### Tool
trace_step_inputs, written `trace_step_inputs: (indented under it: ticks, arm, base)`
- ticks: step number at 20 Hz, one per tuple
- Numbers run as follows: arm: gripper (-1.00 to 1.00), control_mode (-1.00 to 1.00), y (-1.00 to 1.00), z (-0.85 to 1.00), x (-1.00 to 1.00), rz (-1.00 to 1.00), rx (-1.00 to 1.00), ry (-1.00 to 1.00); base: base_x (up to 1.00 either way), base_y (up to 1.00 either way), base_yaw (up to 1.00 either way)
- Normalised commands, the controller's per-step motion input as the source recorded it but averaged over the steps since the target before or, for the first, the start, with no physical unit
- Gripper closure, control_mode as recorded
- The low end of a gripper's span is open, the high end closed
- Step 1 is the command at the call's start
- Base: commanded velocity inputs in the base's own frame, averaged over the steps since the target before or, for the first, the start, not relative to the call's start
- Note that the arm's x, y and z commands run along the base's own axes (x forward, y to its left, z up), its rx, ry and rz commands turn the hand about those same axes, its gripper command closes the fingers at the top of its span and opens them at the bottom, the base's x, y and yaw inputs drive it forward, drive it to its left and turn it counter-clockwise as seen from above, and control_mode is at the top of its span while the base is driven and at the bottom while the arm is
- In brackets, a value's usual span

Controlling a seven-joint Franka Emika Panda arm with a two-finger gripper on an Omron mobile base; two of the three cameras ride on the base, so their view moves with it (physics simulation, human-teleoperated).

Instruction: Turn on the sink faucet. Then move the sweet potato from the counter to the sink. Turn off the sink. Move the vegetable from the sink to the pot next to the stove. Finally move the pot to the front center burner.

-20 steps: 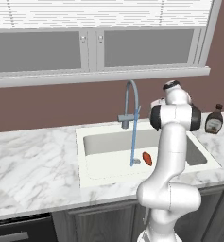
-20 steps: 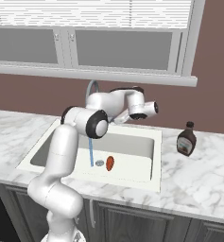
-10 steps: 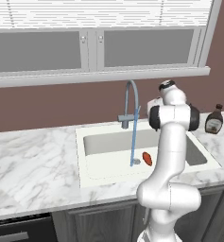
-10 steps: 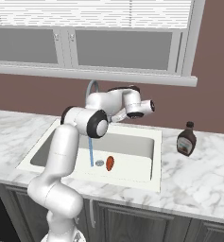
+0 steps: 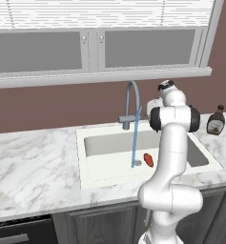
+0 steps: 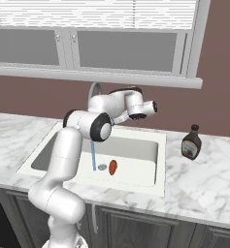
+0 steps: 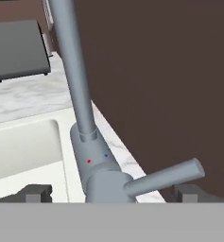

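Observation:
The sink faucet (image 5: 132, 97) (image 6: 93, 89) is running: a thin blue stream (image 5: 134, 143) falls into the sink (image 5: 86, 183). The orange-red sweet potato (image 5: 148, 160) (image 6: 112, 167) lies on the basin floor beside the stream. In the hand view my gripper (image 7: 112, 193) stands open close in front of the faucet's base (image 7: 97, 165), one fingertip on each side. The side lever (image 7: 165, 176) juts out to the right just above the right fingertip (image 7: 189, 191); nothing is gripped. The pot and the stove are out of view.
A dark brown bottle (image 5: 215, 120) (image 6: 191, 143) with a dark cap stands on the marble counter (image 6: 204, 179) right of the sink. A dark toaster (image 7: 19, 52) sits on the counter beyond the faucet. The brown wall and window sill run close behind the faucet.
The hand has shifted a little left, closer to the faucet's base. The water keeps running and the sweet potato has not moved.

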Motion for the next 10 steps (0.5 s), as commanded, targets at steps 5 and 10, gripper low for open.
trace_step_inputs:
  ticks: [5, 10]
  arm:
    - [-1.0, -1.0, 0.12, 0.0, 0.2, 0.01, 0.0, 0.02]
    - [-1.0, -1.0, 0.21, 0.01, 0.13, 0.04, 0.0, 0.0]
  base:
    - [0.0, 0.0, 0.0]
    - [0.0, 0.0, 0.0]
